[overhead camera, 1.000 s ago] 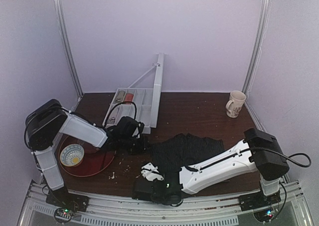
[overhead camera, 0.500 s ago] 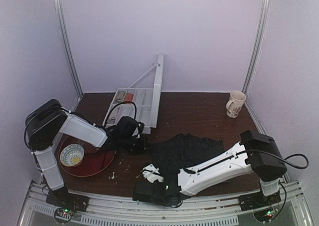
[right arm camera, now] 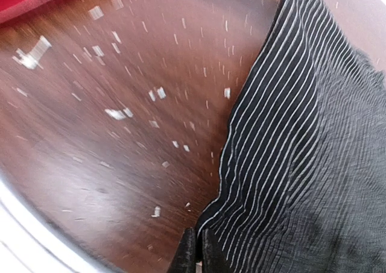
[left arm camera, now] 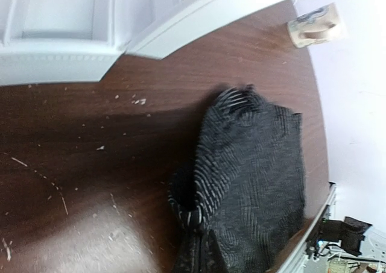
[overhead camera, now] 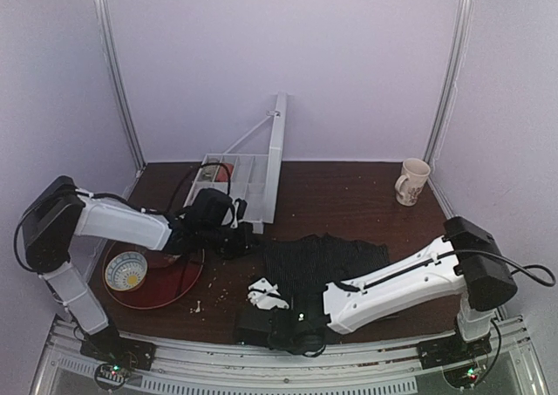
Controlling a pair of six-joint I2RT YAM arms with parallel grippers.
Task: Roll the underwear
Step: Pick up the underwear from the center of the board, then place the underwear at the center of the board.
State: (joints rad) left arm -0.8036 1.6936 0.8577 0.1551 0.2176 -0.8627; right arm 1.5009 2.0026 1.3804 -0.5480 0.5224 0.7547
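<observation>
The underwear (overhead camera: 327, 257) is black with pale pinstripes and lies rumpled on the brown table right of centre. It also shows in the left wrist view (left arm camera: 259, 164) and the right wrist view (right arm camera: 313, 140). My left gripper (overhead camera: 247, 241) is at its left edge. In the left wrist view the left gripper (left arm camera: 202, 252) is shut on a raised fold of the fabric. My right gripper (overhead camera: 277, 303) is at the near left corner. In the right wrist view the right gripper (right arm camera: 197, 255) is shut on the striped hem edge.
A red tray (overhead camera: 174, 282) with a white bowl (overhead camera: 126, 270) sits at the left. A white compartment box (overhead camera: 240, 181) with its lid up stands behind the left gripper. A mug (overhead camera: 412, 181) stands far right. A white crumpled scrap (overhead camera: 261, 293) and crumbs lie nearby.
The left arm's shoulder has swung left and back, and its gripper has shifted slightly left and away. The right arm's elbow has moved right. The underwear's left edge has shifted slightly.
</observation>
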